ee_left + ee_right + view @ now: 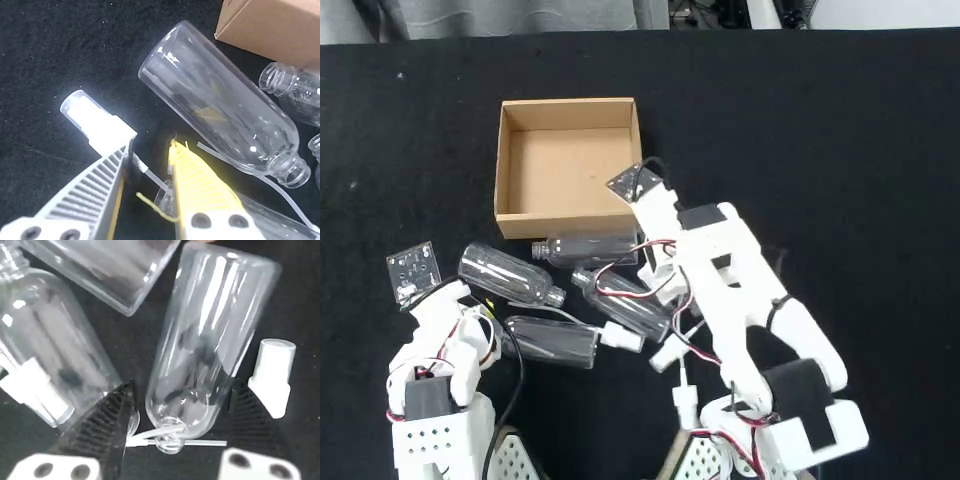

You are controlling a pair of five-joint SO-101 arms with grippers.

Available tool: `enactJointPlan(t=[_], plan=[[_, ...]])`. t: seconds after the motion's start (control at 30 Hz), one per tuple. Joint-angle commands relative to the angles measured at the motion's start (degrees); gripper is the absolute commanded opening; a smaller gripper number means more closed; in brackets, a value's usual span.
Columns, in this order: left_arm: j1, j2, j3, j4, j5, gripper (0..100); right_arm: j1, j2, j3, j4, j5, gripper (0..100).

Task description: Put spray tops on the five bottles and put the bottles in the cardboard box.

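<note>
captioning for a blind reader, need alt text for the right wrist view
The right gripper stands open astride a clear bottle near its neck, a thin white tube across its mouth. A loose white spray top lies beside it, with two other bottles close.

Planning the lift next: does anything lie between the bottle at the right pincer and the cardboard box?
Yes. Another clear bottle lies along the front wall of the cardboard box, on the side facing the bottle that the right pincer straddles. A low, straight path would likely meet it; lifting over it should clear.
</note>
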Motion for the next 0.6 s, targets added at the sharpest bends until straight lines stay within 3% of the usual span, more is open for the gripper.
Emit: enactJointPlan(t=[0.0,0.23,0.4,0.57], plan=[[-0.40,-0.26,1.27,-0.09,-0.09,12,1.41,0.22,-3.03,-1.58,-0.35,26.5],[-0.40,-0.26,1.27,-0.09,-0.09,12,1.85,1.63,-3.03,-1.49,-0.35,26.0],[-0.40,-0.26,1.27,-0.09,-0.09,12,1.93,1.80,-3.38,-1.49,-0.35,14.7],[-0.40,-0.26,1.27,-0.09,-0.09,12,1.93,1.45,-3.21,-1.49,-0.35,13.9]])
